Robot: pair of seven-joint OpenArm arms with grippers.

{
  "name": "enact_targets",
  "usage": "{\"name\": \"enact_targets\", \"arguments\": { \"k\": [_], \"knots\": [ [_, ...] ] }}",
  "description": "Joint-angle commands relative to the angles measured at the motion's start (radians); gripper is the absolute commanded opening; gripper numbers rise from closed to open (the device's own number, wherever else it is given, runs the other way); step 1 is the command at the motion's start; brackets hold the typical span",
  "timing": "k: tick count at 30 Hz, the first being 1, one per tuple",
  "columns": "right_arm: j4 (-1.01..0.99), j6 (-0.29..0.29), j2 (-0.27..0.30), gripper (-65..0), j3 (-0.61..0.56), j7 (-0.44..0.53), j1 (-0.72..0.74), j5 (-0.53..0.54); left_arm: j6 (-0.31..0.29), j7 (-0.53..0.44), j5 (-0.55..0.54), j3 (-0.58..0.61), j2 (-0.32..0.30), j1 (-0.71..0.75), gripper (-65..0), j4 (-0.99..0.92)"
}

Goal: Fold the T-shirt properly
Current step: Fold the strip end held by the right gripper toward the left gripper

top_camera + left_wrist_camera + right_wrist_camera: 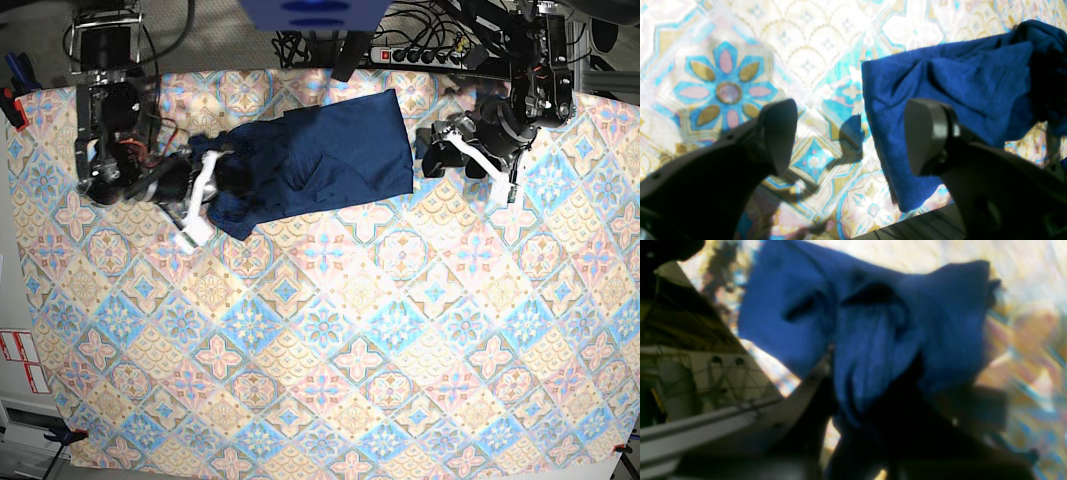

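My right hand (205, 185) is clamped on a bunched end of the T-shirt (320, 160), my left hand (432, 150) hangs released just past its far edge, so the folding looks only part done.

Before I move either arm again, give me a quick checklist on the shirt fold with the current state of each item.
1. Right gripper has hold of the T-shirt: ok, it is shut on a bunched part at the shirt's end, as the right wrist view shows.
2. Left gripper free to take a new hold: ok, open with nothing between its fingers.
3. Left gripper lined up with fabric: not ok, the shirt's edge lies just beside it, untouched.
4. Shirt lies flat: not ok, wrinkled and gathered near the right gripper.
5. Sleeves tucked in: cannot tell, they are not distinguishable.
6. Shirt fully on the patterned cloth: not ok, the end in the right gripper is lifted off it.
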Motion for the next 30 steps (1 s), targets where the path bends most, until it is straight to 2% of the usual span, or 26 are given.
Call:
{"name": "enact_targets", "arguments": {
  "k": [1, 8, 15, 20, 24, 30],
  "knots": [
    [0.037, 0.004, -0.005, -64.8, -0.019, 0.013, 0.0, 0.023, -0.006, -0.016, -0.013, -0.004, -0.011, -0.004, -18.5, 0.017],
    [0.094, 0.004, -0.071, -64.9, -0.123, 0.013, -0.016, 0.018, -0.006, -0.016, -0.013, -0.004, -0.011, -0.003, -18.5, 0.015],
    [0.113, 0.006, -0.07, -64.9, -0.172, 0.011, -0.007, 0.018, -0.006, -0.016, -0.013, -0.005, -0.01, -0.003, -18.5, 0.012],
    [0.116, 0.006, -0.07, -64.9, -0.247, -0.03, 0.057, 0.017, -0.006, -0.016, -0.012, -0.005, -0.008, -0.003, -18.5, 0.012],
    [0.114, 0.007, -0.07, -64.9, -0.321, -0.047, 0.103, -0.021, -0.006, -0.016, -0.008, -0.005, -0.008, -0.003, -18.5, 0.011],
    [0.103, 0.007, -0.07, -64.8, -0.424, -0.053, 0.197, -0.023, -0.003, -0.016, -0.008, -0.005, -0.007, -0.003, -18.5, 0.011]
  ]
}}
